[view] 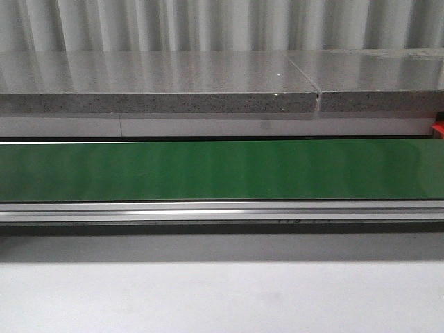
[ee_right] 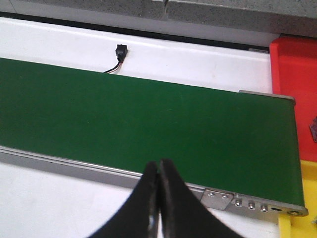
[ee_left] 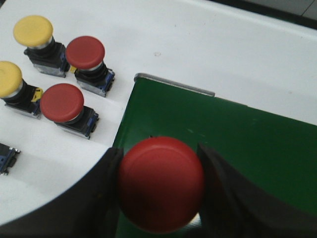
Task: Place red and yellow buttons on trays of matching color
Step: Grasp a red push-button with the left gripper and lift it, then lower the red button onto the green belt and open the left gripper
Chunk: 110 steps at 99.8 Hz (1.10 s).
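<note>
- Red button (ee_left: 161, 183), the one in play, sits clamped between the two dark fingers (ee_left: 225, 198) of the left gripper (ee_left: 159, 191), its domed cap facing the wrist camera.
- It hangs over the near corner of the green conveyor belt (ee_left: 223, 148), just inside the belt's edge; whether it touches the belt cannot be told.
- Beside the belt, on the white table (ee_left: 208, 44), stand four more buttons on black bases: two red ones (ee_left: 85, 52) (ee_left: 62, 102) nearer the belt, and two yellow ones (ee_left: 33, 30) (ee_left: 9, 79) farther from it.
- Another dark, blue-edged base (ee_left: 7, 156) shows partly at the picture's edge, also off the belt.
- The right gripper (ee_right: 159, 198) hovers above the belt's metal side rail (ee_right: 74, 166), its fingers pressed together with nothing between them.
- A red tray (ee_right: 294, 67) lies just past the belt's end, and a yellow tray (ee_right: 302, 198) next to it, also off the belt's end.
- A small black connector on thin wires (ee_right: 120, 53) lies on the table beyond the belt's far side.
- In the front view the belt (view: 222, 170) runs bare across the frame, with a grey stone slab (view: 159, 90) behind it; neither arm appears there.
</note>
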Available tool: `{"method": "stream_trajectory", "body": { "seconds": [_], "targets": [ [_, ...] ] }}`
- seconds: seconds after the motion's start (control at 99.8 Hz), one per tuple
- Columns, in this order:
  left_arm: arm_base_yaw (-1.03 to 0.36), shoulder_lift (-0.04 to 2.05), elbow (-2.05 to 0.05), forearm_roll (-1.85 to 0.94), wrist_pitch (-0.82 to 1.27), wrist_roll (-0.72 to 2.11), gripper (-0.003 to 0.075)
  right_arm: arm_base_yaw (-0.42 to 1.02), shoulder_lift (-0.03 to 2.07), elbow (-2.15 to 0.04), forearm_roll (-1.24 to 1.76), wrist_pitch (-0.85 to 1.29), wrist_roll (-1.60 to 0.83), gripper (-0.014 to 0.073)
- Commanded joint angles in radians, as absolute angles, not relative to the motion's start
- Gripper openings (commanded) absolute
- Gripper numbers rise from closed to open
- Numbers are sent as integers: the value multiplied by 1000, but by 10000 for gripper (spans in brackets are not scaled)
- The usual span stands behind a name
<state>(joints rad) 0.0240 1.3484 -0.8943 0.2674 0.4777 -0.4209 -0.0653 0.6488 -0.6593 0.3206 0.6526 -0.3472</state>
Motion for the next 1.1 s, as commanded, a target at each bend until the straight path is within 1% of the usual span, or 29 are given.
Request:
{"method": "stream_trajectory", "body": {
  "seconds": [0.0,0.17,0.2,0.251,0.301,0.371,0.421,0.441,0.451,0.491,0.551,0.601,0.732,0.922,1.093],
  "targets": [
    [17,1347,-924,264,449,-419,-21,-63,642,-684,327,583,-356,-81],
    [17,1369,-924,239,453,-419,-17,-63,642,-684,327,583,-356,-81],
    [17,1369,-924,239,458,-419,-9,-63,642,-684,327,583,-356,-81],
    [17,1369,-924,239,462,-419,27,-63,642,-684,327,583,-356,-81],
    [17,1369,-924,239,469,-409,90,-63,642,-684,327,583,-356,-81],
    [17,1369,-924,239,478,-405,222,-63,642,-684,327,583,-356,-81],
    [17,1369,-924,239,480,-405,350,-63,642,-684,327,583,-356,-81],
    [17,1369,-924,239,480,-405,382,-63,642,-684,327,583,-356,-81],
    [17,1369,-924,239,480,-405,413,-63,642,-684,327,583,-356,-81],
    [17,1369,-924,234,480,-405,496,-63,642,-684,327,583,-356,-81],
    [17,1367,-924,224,480,-405,571,-63,642,-684,327,583,-356,-81],
    [15,1365,-926,219,480,-405,582,-63,642,-684,327,583,-356,-81],
    [15,1342,-952,196,486,-403,564,-63,642,-684,327,583,-356,-81],
    [17,1271,-1016,234,543,-403,564,-63,642,-684,327,583,-356,-81],
    [93,1248,-1021,241,595,-403,564,-63,642,-684,327,583,-356,-81]
  ]
}}
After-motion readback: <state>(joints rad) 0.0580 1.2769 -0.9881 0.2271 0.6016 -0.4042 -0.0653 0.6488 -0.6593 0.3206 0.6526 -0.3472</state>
